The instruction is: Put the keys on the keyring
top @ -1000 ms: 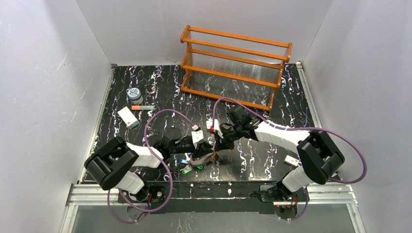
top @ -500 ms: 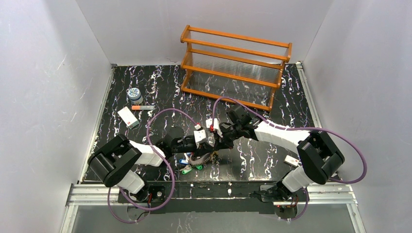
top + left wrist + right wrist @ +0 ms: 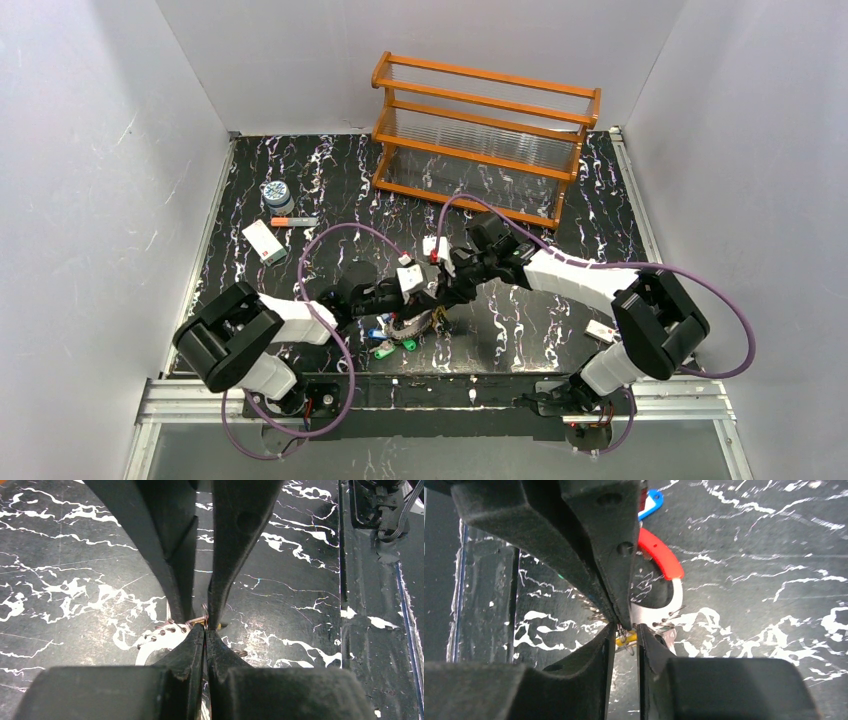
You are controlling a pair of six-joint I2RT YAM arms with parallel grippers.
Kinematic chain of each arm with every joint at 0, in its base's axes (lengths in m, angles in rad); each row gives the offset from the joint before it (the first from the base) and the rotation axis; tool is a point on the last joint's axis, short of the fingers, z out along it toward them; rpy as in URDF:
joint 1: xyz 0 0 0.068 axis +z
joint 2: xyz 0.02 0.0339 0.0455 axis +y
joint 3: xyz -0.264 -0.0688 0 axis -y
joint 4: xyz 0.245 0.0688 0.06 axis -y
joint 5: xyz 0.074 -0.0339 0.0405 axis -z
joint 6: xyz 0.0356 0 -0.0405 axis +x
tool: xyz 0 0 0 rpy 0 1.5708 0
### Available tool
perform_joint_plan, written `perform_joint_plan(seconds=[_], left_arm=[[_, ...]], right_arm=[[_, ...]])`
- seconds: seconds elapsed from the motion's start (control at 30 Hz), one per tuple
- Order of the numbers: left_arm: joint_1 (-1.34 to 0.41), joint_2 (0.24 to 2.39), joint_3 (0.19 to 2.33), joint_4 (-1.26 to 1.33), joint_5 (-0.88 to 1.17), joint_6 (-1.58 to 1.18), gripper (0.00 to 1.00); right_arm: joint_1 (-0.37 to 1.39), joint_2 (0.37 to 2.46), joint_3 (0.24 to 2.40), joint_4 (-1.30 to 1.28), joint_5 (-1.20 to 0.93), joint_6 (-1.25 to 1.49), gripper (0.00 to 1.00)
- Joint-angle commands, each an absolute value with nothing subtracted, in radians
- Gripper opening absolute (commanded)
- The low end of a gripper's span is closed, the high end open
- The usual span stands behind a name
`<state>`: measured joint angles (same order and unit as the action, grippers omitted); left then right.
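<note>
While low over keys point(image 3: 625, 640), right claw point(image 3: 626, 630) just beside keyring point(image 3: 674, 600)

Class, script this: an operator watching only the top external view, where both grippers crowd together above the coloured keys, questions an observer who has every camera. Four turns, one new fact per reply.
Operator: From above I cannot make out the thin white metal loop with the curved red piece. Is anything holding it?
Observer: Yes. In the right wrist view its white end runs into the closed tips of the left gripper.
Operator: And the right gripper?
Observer: Its tips stand nearly closed, with a yellow-headed key in the narrow gap between them.
</note>
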<state>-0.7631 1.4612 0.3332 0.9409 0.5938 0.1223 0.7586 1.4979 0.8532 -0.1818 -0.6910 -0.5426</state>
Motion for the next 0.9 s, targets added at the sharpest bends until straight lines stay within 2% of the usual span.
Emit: perform_joint_plan(seconds=[0.0, 0.1, 0.3, 0.6, 0.87], left_arm=[[-0.769, 1.375, 0.307, 0.931, 0.567, 0.127, 0.00], [-0.769, 1.336, 0.293, 0.932, 0.574, 0.127, 0.00], [-0.769, 1.234, 0.264, 0.964, 0.565, 0.147, 0.00], [-0.769, 1.100, 0.249, 1.005, 0.575, 0.185, 0.00], [-0.768, 1.063, 0.259, 1.012, 0.609, 0.175, 0.00]], right_arm=[[0.732, 1.426, 0.828, 0.003, -0.729, -0.453, 0.34], [0.691, 1.376, 0.770, 0.125, -0.797, -0.399, 0.38], [0.608, 1.267, 0.641, 0.363, -0.933, -0.306, 0.39], [0.592, 1.224, 0.596, 0.459, -1.073, -0.301, 0.40], [0.592, 1.235, 0.608, 0.496, -1.154, -0.298, 0.40]])
